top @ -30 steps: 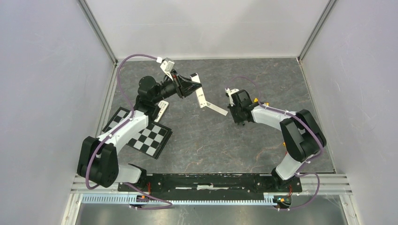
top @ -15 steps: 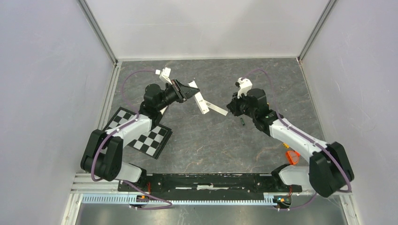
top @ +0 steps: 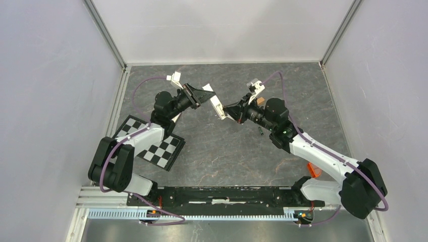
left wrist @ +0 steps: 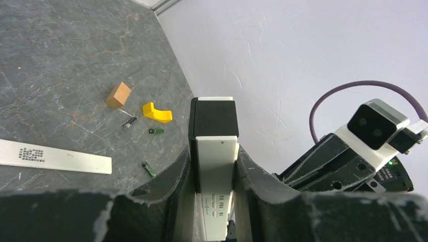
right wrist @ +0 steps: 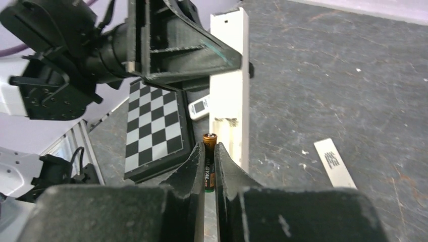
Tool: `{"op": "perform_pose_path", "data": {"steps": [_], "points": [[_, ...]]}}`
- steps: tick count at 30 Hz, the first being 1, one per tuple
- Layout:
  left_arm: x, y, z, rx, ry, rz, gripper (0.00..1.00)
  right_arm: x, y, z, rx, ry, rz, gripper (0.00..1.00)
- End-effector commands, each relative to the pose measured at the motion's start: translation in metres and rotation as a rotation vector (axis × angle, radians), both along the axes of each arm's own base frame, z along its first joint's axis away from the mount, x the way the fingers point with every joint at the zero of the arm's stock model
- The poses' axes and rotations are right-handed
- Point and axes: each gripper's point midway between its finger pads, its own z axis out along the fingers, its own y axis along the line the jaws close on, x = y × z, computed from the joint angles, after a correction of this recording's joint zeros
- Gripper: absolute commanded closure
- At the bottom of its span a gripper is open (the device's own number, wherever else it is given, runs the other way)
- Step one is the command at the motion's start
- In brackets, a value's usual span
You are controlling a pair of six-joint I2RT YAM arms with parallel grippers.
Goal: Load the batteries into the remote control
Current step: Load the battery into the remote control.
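Note:
My left gripper [left wrist: 214, 166] is shut on the remote control [left wrist: 214, 146], a white slab with a black end, and holds it up on edge above the table [top: 216, 106]. My right gripper [right wrist: 209, 148] is shut on one of the batteries [right wrist: 209, 164], dark with a copper top. Its tip sits just beside the lower end of the remote control [right wrist: 229, 75], close to the recess. In the top view the right gripper [top: 233, 112] nearly meets the remote. Loose batteries [left wrist: 157, 131] [left wrist: 147, 169] [top: 261, 132] lie on the table.
A long white bar [left wrist: 55, 157] [right wrist: 333, 162] lies flat on the table. A brown block [left wrist: 118, 95] and a yellow curved piece [left wrist: 156, 113] sit near the loose batteries. A checkerboard [top: 156, 146] lies at the left, with a small white device [right wrist: 200, 107] beside it. An orange object [top: 314, 170] rests by the right arm.
The right gripper has risen from the table with a battery and moved left to the remote. The left gripper has shifted slightly, still holding the remote.

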Motion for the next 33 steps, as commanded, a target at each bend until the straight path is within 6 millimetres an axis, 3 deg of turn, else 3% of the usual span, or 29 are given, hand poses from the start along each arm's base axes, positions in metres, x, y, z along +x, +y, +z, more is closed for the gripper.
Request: {"op": "perform_pose_path", "data": {"steps": [1,16,33], "points": [[-0.007,-0.001,0.021,-0.06,-0.036,-0.02,0.85,0.0,0.019,0.048,0.094,-0.104,0.047,0.9],[-0.009,-0.012,0.026,-0.139,0.019,-0.109,0.85,0.017,0.025,0.039,-0.002,-0.174,0.004,0.9],[-0.007,-0.013,0.031,-0.19,0.036,-0.117,0.85,0.011,0.027,0.019,-0.052,-0.162,0.049,0.88]]}}
